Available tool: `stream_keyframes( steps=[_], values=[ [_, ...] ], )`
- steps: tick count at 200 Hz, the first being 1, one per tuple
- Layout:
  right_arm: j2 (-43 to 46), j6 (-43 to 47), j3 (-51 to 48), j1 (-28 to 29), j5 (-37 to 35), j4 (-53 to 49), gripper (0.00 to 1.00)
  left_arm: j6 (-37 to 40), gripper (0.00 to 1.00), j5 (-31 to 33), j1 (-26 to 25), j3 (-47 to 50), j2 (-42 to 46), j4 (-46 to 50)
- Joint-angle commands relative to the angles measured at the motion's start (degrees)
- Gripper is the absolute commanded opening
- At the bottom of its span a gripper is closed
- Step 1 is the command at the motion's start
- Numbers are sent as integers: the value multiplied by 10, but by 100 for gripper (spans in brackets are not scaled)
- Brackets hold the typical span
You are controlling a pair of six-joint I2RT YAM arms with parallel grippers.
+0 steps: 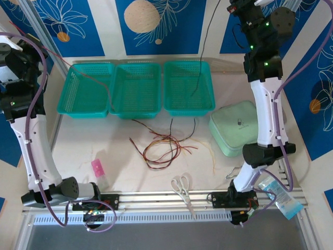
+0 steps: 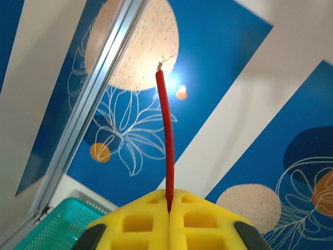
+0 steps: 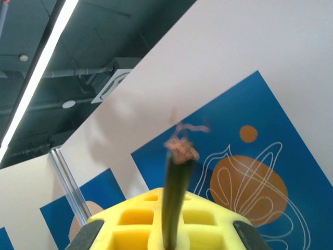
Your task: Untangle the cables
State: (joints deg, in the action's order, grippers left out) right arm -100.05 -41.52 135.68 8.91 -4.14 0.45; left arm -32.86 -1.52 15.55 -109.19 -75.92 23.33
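A loose tangle of red, dark brown, black and yellow-tan cables lies mid-table in front of the baskets. My left gripper is raised at the far left, its yellow fingers shut on the end of a red cable. That cable trails down across the left basket. High at the back right, my right gripper is shut on a dark cable with a frayed copper tip. The dark cable hangs down into the right basket.
Three teal baskets stand in a row at the back. A mint-green case lies right of the tangle. Scissors, a pink item and a plastic packet sit near the front rail.
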Motion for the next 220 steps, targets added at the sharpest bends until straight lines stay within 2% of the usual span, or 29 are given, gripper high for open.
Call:
stream_keyframes(
  steps=[1,22,34,44,63,92,122,154,170,181,220],
  values=[
    [-13,8,31,5,-29,4,0,14,0,7,-4,-20,-7,-4],
    [-36,69,72,21,-31,-9,0,11,0,2,-4,-42,-20,-4],
    [-48,96,105,29,-44,-56,0,12,0,1,-4,-52,-26,0],
    [-46,90,95,31,-52,-93,0,11,0,2,-4,-51,-24,-2],
    [-20,91,-17,35,-68,-117,0,11,0,2,-4,-40,-19,-6],
    [18,111,-270,47,-115,-10,0,5,0,-6,-4,-20,-11,-14],
    [-13,134,-346,55,-131,-35,0,3,0,-10,-4,-6,-3,-18],
    [-98,136,-290,57,-121,-195,0,0,0,-13,-4,-1,2,-19],
    [-150,129,-260,58,-83,-258,0,-2,0,-13,-4,5,7,-20],
    [-193,133,-220,58,-53,-305,0,-4,0,-12,-4,12,11,-25],
    [-362,112,-43,69,-37,-471,0,-9,0,-15,-4,27,20,-31]
  ],
)
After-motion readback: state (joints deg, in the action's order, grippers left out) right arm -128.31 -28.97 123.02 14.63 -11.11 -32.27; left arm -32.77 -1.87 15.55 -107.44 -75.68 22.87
